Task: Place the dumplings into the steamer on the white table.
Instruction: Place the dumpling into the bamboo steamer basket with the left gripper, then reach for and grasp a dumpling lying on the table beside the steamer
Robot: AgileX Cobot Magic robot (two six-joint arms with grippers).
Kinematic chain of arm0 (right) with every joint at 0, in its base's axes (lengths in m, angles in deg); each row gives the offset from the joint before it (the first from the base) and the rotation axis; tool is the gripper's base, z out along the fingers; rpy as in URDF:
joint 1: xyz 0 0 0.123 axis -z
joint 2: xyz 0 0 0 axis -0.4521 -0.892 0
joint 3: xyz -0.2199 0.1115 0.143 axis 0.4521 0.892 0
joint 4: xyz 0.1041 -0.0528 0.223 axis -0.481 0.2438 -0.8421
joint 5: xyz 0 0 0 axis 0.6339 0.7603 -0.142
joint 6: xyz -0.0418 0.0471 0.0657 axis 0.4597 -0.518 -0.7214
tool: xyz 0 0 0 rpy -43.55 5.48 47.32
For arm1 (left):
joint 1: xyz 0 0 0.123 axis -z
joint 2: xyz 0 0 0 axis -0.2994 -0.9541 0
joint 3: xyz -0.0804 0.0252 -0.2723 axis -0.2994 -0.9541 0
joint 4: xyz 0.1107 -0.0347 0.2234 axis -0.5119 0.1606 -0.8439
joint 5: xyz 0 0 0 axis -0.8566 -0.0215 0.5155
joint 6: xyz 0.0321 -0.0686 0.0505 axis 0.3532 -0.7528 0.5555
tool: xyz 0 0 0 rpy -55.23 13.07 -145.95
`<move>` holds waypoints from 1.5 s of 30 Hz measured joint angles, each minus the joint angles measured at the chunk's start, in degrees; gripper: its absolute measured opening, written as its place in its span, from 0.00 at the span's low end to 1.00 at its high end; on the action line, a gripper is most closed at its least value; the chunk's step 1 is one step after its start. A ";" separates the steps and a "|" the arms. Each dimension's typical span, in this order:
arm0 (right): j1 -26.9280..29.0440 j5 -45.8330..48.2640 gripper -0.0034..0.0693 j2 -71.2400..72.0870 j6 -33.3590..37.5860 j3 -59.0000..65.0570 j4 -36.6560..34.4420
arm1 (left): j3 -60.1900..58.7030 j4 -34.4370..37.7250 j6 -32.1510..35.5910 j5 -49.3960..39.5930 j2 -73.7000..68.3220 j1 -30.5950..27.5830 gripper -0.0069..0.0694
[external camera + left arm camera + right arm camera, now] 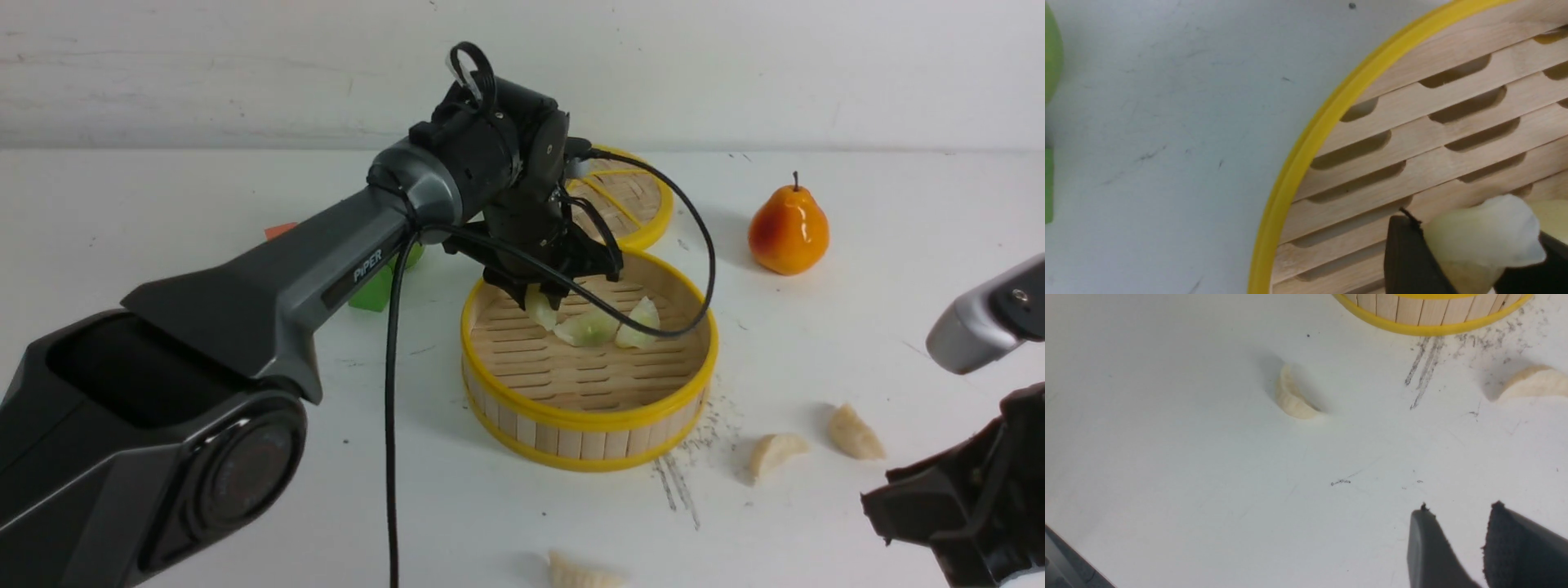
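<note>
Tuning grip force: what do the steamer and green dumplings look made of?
Steamer: pale matte wood slats, with grain visible on the floor; the yellow rims look like smooth plastic. Green dumplings: translucent with a waxy sheen, probably soft plastic or silicone; firmness cannot be told.

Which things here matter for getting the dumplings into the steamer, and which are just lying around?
For the job: steamer; two green dumplings lying in it; third green dumpling in the left gripper; three cream dumplings on the white table.
Just lying about: pear; woven lid; green block; orange piece.
</note>
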 joint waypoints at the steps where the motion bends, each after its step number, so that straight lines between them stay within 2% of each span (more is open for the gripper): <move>1: 0.00 0.00 0.34 0.00 0.00 0.00 0.00 | 0.00 0.06 0.00 0.01 0.00 0.00 0.47; 6: 0.00 0.00 0.34 0.00 0.00 0.00 -0.01 | 0.00 0.17 0.00 -0.66 0.32 0.11 0.68; 10: 0.00 0.00 0.34 0.00 0.00 0.00 -0.06 | 0.13 0.58 0.72 -4.18 3.72 0.11 0.75; 15: 0.00 -0.32 0.35 0.00 0.00 0.00 -0.06 | 1.85 1.37 4.45 -9.03 10.59 0.11 0.75; 19: 0.00 -0.88 0.35 0.00 0.00 -0.05 -0.13 | 1.45 5.00 9.40 -9.86 19.43 0.11 0.73; 22: 0.00 -0.88 0.35 0.00 0.00 -0.05 -0.07 | -2.05 8.58 11.98 -9.86 24.90 0.34 0.73; 27: 0.00 1.41 0.35 0.00 1.35 -0.27 -0.56 | -11.82 9.31 13.59 -9.86 34.13 1.49 0.71; 30: 0.00 4.87 0.26 0.00 5.77 -2.05 -2.87 | -23.70 9.37 13.65 -9.86 43.85 1.76 0.64; 31: 0.00 5.79 0.18 -0.06 7.57 -3.10 -4.09 | -28.21 9.11 13.65 -9.86 47.54 1.76 0.59; 32: 0.00 5.93 0.18 -0.06 7.89 -3.30 -4.35 | -28.99 9.00 13.60 -9.86 48.15 1.76 0.58; 33: 0.00 6.74 0.10 -0.31 10.00 -4.68 -5.99 | -34.59 8.60 13.54 -9.86 52.43 1.76 0.51; 34: 0.00 6.97 0.07 -0.43 10.60 -5.10 -6.49 | -36.25 8.53 13.54 -9.86 53.64 1.76 0.49; 35: -0.12 7.74 0.03 -1.13 12.37 -6.80 -8.00 | -42.06 8.46 13.26 -9.71 58.42 1.76 0.42; 38: -1.56 8.59 0.03 -3.54 13.90 -9.51 -8.97 | -51.81 8.46 11.97 -8.07 65.08 1.76 0.29; 40: -4.84 9.42 0.03 -7.18 14.19 -12.19 -8.09 | -60.64 8.00 10.26 -6.03 70.83 1.76 0.17; 41: -5.62 9.49 0.04 -7.86 14.19 -12.71 -7.70 | -62.00 7.76 9.97 -5.78 71.85 1.76 0.15; 42: -9.08 9.77 0.04 -10.41 13.98 -14.88 -6.11 | -66.43 7.10 8.64 -4.92 75.83 1.76 0.09; 45: -15.95 10.16 0.04 -16.99 10.87 -19.75 -0.25 | -75.06 5.94 5.30 -3.84 83.44 1.76 0.07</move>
